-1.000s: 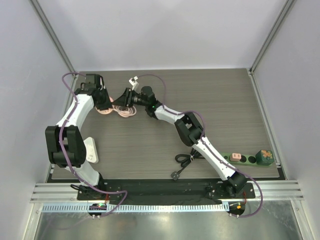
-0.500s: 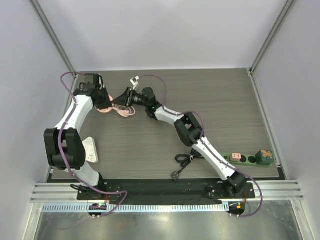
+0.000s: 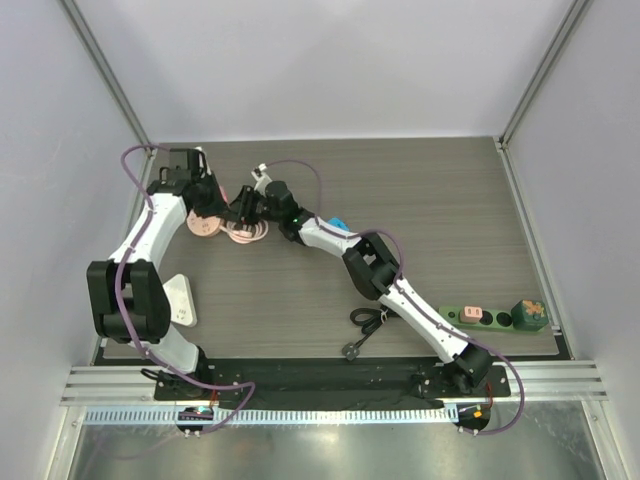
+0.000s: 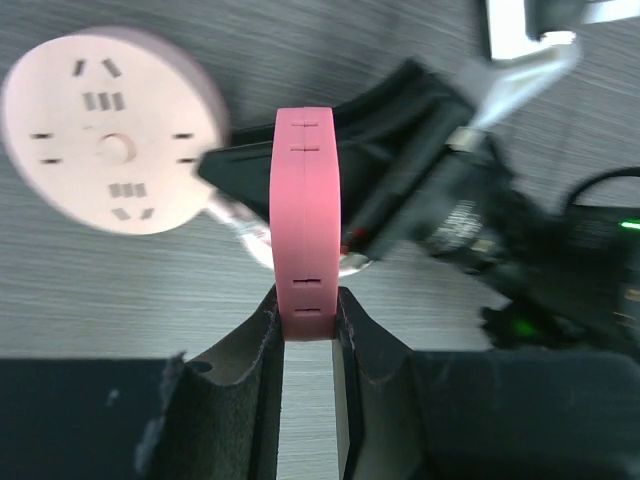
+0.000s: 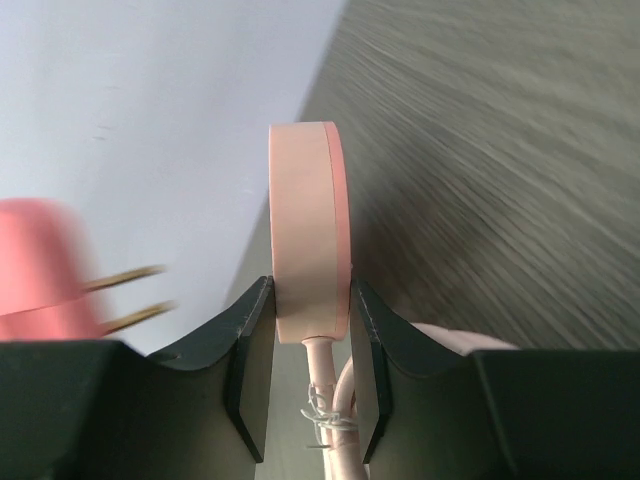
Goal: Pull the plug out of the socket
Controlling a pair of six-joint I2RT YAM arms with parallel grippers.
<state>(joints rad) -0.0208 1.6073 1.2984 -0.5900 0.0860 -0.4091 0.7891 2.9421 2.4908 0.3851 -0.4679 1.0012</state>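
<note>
socket (image 4: pixel 110 130): round, pale pink, slotted

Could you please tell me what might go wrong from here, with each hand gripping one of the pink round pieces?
The left hand pinches the pink plug only by a small part of its rim, so it could pivot or slip out. The plug's bare prongs point toward the right hand; closing the gap could scrape them against it. The right hand clamps the pale pink socket just above its cord, so pulling away might tug that cord.
</note>
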